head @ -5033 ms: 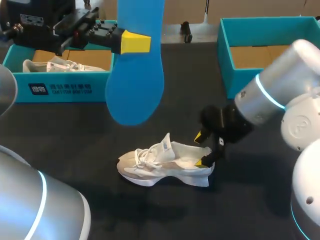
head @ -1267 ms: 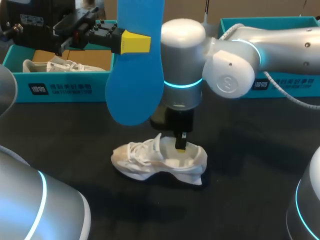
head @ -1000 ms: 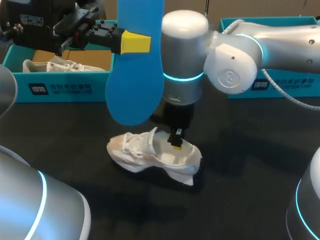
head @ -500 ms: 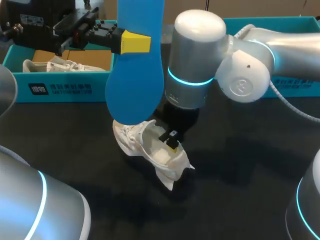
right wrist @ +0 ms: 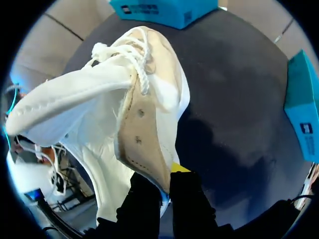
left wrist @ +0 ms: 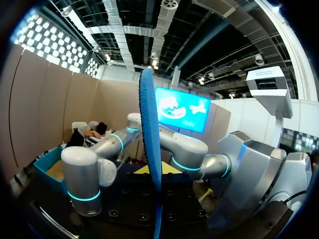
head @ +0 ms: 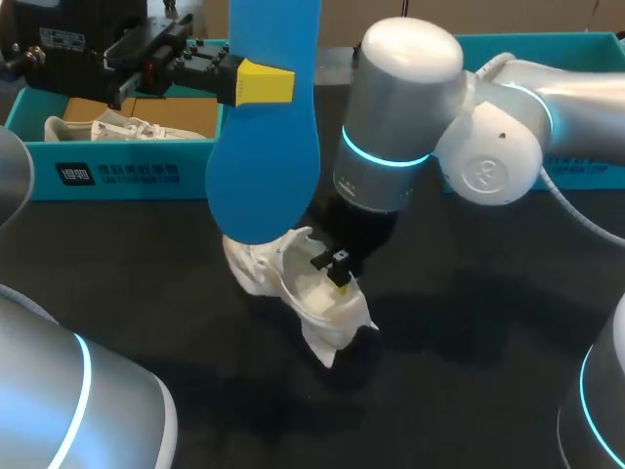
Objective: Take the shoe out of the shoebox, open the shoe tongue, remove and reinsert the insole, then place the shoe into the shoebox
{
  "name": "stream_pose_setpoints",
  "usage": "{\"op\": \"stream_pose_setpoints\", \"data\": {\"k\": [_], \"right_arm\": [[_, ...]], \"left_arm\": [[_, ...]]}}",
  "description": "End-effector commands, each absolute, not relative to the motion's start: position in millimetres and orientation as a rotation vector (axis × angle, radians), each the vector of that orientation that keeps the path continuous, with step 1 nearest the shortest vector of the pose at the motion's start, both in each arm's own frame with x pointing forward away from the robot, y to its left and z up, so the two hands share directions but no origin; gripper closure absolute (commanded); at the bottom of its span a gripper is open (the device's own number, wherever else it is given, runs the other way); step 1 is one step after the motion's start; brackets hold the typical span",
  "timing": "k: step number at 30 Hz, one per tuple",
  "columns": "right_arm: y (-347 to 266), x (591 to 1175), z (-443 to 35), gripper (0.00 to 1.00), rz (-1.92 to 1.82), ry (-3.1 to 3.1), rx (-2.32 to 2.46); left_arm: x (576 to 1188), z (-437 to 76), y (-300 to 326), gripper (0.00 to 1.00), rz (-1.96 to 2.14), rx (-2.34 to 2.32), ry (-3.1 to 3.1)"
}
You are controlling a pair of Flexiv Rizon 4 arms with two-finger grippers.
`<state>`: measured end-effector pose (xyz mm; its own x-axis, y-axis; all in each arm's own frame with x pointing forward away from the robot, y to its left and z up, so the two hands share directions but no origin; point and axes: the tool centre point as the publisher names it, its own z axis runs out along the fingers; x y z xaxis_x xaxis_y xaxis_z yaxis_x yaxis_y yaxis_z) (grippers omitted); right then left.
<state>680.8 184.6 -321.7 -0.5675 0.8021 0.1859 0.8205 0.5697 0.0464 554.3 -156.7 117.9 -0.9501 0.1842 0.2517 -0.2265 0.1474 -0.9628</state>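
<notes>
A white shoe lies on the black table, toe toward the back left and heel toward the front, opening upward. My right gripper, reaching in past the middle, is shut on the shoe's side wall by the opening. The right wrist view shows the shoe close up, its beige eyelet panel pinched in the right gripper. A blue insole hangs upright above the shoe's toe, with my left gripper shut on it. Seen edge-on in the left wrist view, the insole stands between the fingers of the left gripper.
An open teal shoebox at the back left holds a second white shoe. Another teal shoebox stands at the back right, partly behind my right arm. Black table shows in front of the shoe.
My right gripper has swung the shoe around, heel toward the front and toe toward the back left, and shifted slightly left. The left arm and insole have not moved.
</notes>
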Motion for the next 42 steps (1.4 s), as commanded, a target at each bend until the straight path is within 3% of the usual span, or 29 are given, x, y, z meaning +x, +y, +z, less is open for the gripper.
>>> {"op": "stream_pose_setpoints", "data": {"k": [1, 7, 19, 42], "right_arm": [[184, 672, -326, 1.00, -0.197, -2.425, -1.726], [193, 659, -331, 1.00, -0.234, -2.225, -1.970], [193, 659, -331, 1.00, -0.234, -2.225, -1.970], [167, 674, -384, 1.00, -0.320, -2.163, -1.876]], "left_arm": [[555, 117, -157, 1.00, 1.868, 0.037, -2.118], [555, 117, -157, 1.00, 1.868, 0.037, -2.118], [555, 117, -157, 1.00, 1.868, 0.037, -2.118], [555, 117, -157, 1.00, 1.868, 0.037, -2.118]]}}
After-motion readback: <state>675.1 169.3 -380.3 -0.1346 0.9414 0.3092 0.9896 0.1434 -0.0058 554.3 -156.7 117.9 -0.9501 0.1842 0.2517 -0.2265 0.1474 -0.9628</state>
